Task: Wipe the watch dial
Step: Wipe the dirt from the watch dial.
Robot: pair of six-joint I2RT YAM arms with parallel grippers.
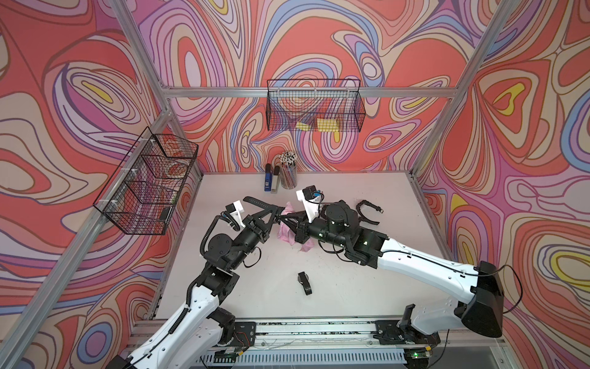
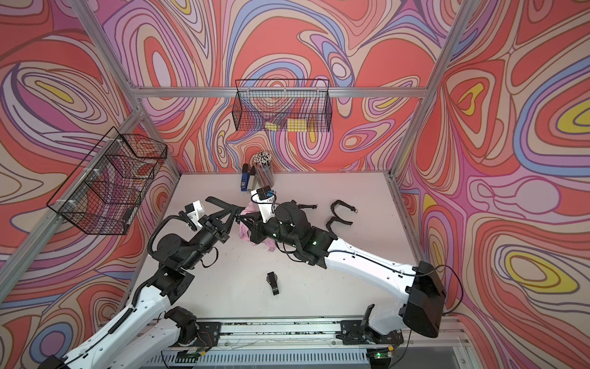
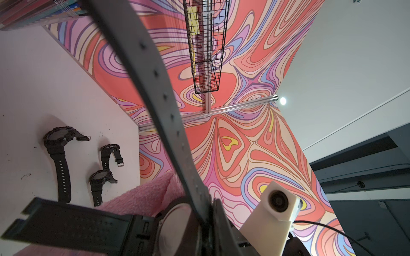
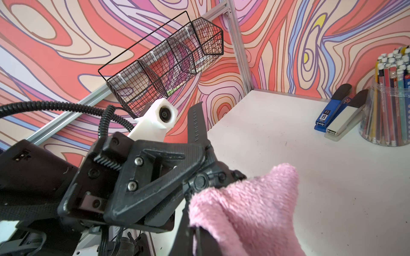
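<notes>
My left gripper [image 1: 278,213] is shut on a black watch [image 4: 202,180], and the watch's long strap [image 1: 255,201] sticks out toward the left. In the left wrist view the strap [image 3: 155,88] crosses the frame and the case's round metal side [image 3: 175,226] shows beside my left gripper [image 3: 208,223]. My right gripper [image 1: 283,219] is shut on a pink cloth [image 1: 284,233]. A fold of that cloth [image 4: 244,199] lies against the watch face, so the dial is hidden. The two grippers meet tip to tip above the table's middle in both top views.
Another black watch [image 1: 305,282] lies toward the front of the table [image 1: 367,287]. Three more watches [image 3: 57,141] lie at the right. Two staplers [image 1: 269,179] and a pencil cup [image 1: 289,172] stand at the back. Wire baskets hang on the left wall [image 1: 147,182] and back wall [image 1: 314,105].
</notes>
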